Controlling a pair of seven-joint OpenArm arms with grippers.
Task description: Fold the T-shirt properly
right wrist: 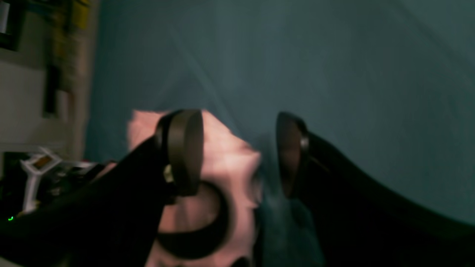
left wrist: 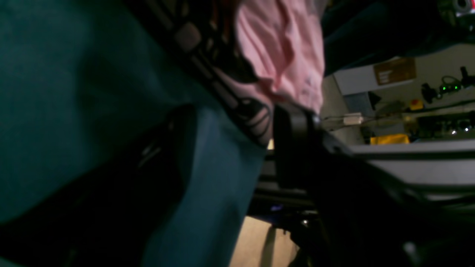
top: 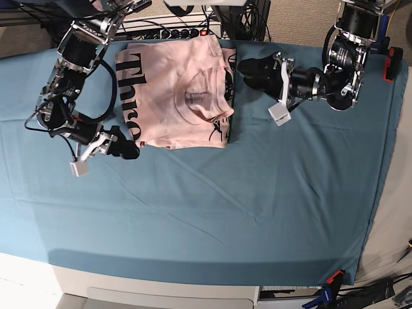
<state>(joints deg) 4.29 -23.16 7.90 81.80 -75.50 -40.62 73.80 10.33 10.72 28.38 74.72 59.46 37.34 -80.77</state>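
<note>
Lying at the far edge of the teal-cloth-covered tabletop point(top: 212, 212), the pale pink cotton T-shirt point(top: 177, 90) is folded into a rough rectangle, printed side up, with large black lettering along its left portion and the neckline right of the middle in the base view. A second layer lies over its right portion, and a black printed edge shows along that side.

The right hand point(top: 127, 149) rests low on the cloth just beside the near-left corner of the T-shirt. In the right wrist view its two dark fingers point(right wrist: 183, 148) stand apart with open space between them; pink fabric with a black curved print lies behind and below the left-hand finger, not pinched between the pair. Image is blurred there.

The left hand point(top: 248, 71) sits just beside the right edge of the T-shirt, near its far corner. In the left wrist view one dark finger point(left wrist: 293, 144) is visible next to rumpled pink fabric and black print, the other is a dark shape over the teal cloth; they are spread, nothing clamped between them.

A small white block point(top: 279, 114) hangs off the left arm's wrist.
</note>
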